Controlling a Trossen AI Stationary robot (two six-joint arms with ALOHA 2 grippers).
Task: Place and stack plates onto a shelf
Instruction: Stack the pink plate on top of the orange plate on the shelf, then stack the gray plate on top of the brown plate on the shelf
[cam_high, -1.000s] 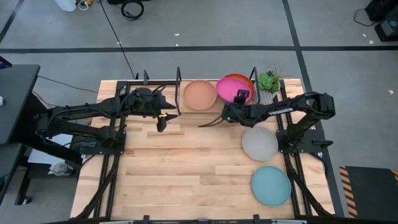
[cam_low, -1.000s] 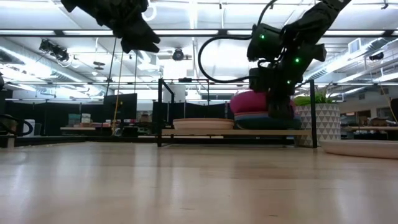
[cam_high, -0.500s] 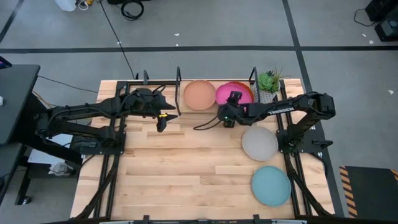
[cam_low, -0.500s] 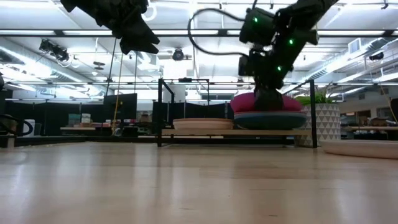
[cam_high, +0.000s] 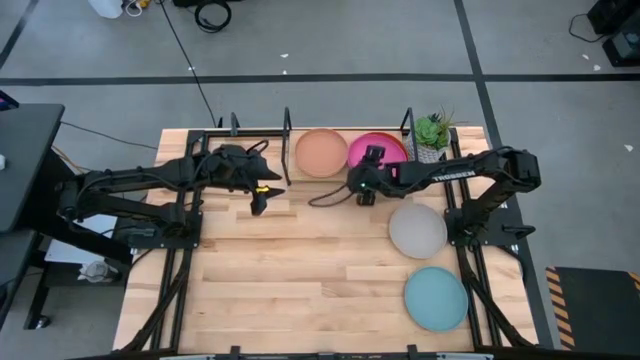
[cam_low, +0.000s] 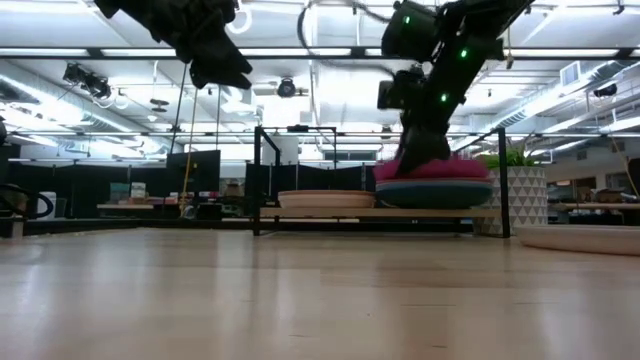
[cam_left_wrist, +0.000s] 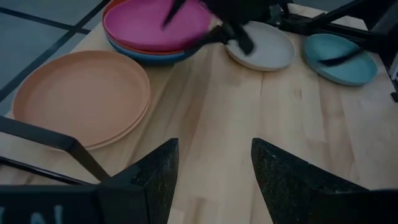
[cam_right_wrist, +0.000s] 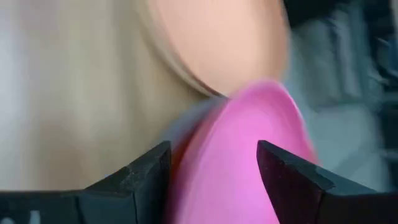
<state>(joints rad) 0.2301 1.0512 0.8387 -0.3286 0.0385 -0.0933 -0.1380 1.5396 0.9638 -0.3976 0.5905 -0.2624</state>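
**Two claws open, plates stacked on the rack**

Two arms reach over the table (cam_high: 300, 290). At the left, the left gripper (cam_high: 260, 197) hangs above bare wood near the rack's (cam_high: 288, 122) left end, jaws half open and holding nothing; its wrist view shows both dark fingers (cam_left_wrist: 152, 180) apart with only tabletop between them.

Next along, the tan plate (cam_high: 321, 152) lies flat on the rack's left half. The low view shows it as a thin level disc (cam_low: 326, 199) on the pale base, which the overhead view cannot tell.

To its right sits the stack, with the magenta plate (cam_high: 385, 148) on top. The left wrist view shows an orange rim (cam_left_wrist: 115, 38) and a blue rim (cam_left_wrist: 155, 57) beneath it; from above mostly magenta shows. The low view shows a dark teal plate (cam_low: 435, 193) under the magenta one. The plates are round, so none has a long axis; all lie level, hollow side up.

The right gripper (cam_high: 365, 190) hovers at the stack's front edge, jaws apart and empty. Its wrist view shows the magenta plate (cam_right_wrist: 249, 155) between its fingers (cam_right_wrist: 140, 183), blurred, with tan beyond.

Further right, off the rack, the grey plate (cam_high: 417, 230) lies flat on the table, and the light teal plate (cam_high: 436, 298) nearer the front edge. A plant (cam_high: 432, 130) stands at the rack's right end.
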